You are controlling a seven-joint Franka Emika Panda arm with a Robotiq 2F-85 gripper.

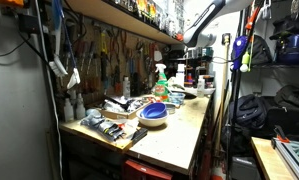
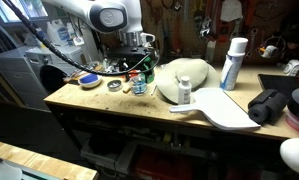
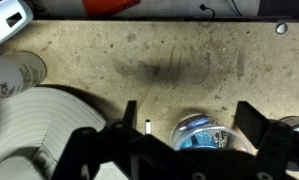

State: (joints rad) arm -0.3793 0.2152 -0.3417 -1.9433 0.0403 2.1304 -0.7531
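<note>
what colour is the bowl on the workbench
Blue; the bowl shows best in an exterior view.

The worn wooden table (image 2: 109, 100) I work over carries a blue bowl (image 2: 88, 79), a small metal tin (image 2: 114, 85), a white bottle (image 2: 185, 92) and a tall white spray can (image 2: 232, 63).

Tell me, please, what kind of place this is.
Probably a home workshop or garage: a worn wooden workbench, hand tools hanging on the wall behind it, and a loaded shelf above them.
</note>
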